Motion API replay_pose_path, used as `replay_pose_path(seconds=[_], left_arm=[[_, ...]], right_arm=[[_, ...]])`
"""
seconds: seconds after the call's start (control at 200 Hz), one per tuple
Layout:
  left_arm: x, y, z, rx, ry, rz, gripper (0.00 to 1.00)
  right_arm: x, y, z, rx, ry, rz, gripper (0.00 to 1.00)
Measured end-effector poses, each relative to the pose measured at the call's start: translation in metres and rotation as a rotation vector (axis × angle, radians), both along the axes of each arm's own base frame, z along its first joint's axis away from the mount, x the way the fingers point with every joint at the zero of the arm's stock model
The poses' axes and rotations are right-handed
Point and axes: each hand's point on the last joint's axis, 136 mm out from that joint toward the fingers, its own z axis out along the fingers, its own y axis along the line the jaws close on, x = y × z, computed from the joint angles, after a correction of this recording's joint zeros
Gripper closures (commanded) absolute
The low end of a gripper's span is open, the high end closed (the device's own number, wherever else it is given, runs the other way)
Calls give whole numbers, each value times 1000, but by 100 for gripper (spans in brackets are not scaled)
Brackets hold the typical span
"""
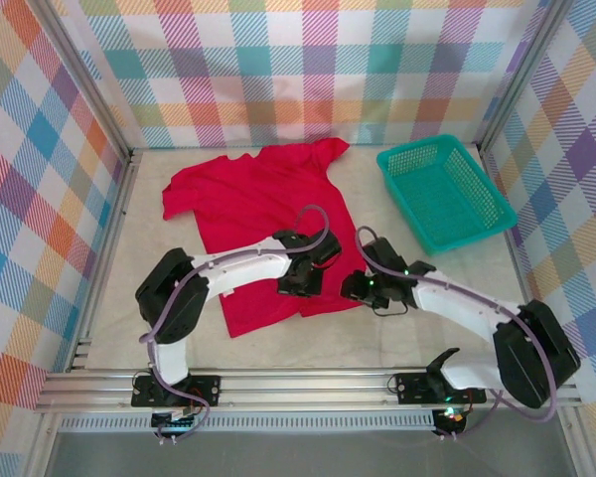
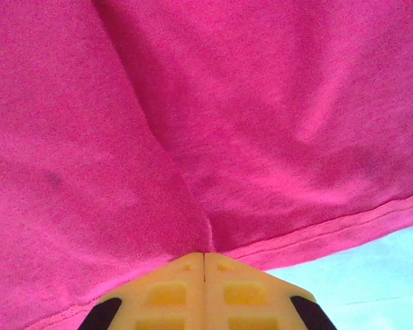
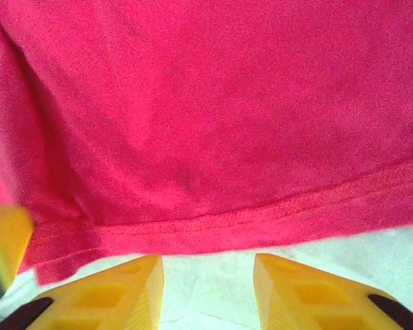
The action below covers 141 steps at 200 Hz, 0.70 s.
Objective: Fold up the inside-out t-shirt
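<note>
**Status: Left Jaws Pinching the Shirt Hem, Right Jaws Spread**

1. Workpiece. The plain bright red short-sleeved cloth t-shirt (image 1: 246,204) lies spread on the pale beige table (image 1: 377,343), left of centre. Its collar end points toward the far wall and its bottom edge faces the arm bases. One sleeve reaches to the left and the other to the far right. The cloth lies mostly flat, with shallow creases.

2. Left gripper. In the top view the left gripper (image 1: 300,283) sits over the near right part of the t-shirt. The left wrist view shows the left gripper (image 2: 204,258) with its yellow fingers (image 2: 166,292) pressed together. They pinch the t-shirt (image 2: 227,124) close to its stitched hem (image 2: 344,230). A crease in the cloth runs straight into the closed tips.

3. Right gripper. The right gripper (image 1: 354,288) moves just above the bare table just beside the near right edge of the shirt. In the right wrist view the right gripper (image 3: 206,261) has its jaws spread, with bare table between them. The hem (image 3: 261,221) of the t-shirt (image 3: 227,103) lies just beyond the tips, apart from both fingers.

4. Surroundings. A teal mesh plastic basket (image 1: 399,159) stands at the far right of the table, near the right sleeve but apart from it. Multicoloured plaid walls (image 1: 278,70) enclose the table.
</note>
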Motion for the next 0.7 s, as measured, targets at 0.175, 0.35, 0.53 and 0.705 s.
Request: replay_pose_path(seconds=[0.175, 0.35, 0.53, 0.705], left_arm=[[23, -7, -2, -111, 44, 75, 100], [34, -4, 0, -162, 68, 119, 100], [34, -2, -6, -174, 82, 127, 100], [29, 4, -14, -160, 104, 136, 100]], right_arm=[[-31, 19, -23, 128, 28, -56, 59], [-24, 57, -18, 203, 6, -74, 60], [-1, 79, -5, 276, -44, -134, 62], [9, 75, 2, 281, -90, -187, 62]])
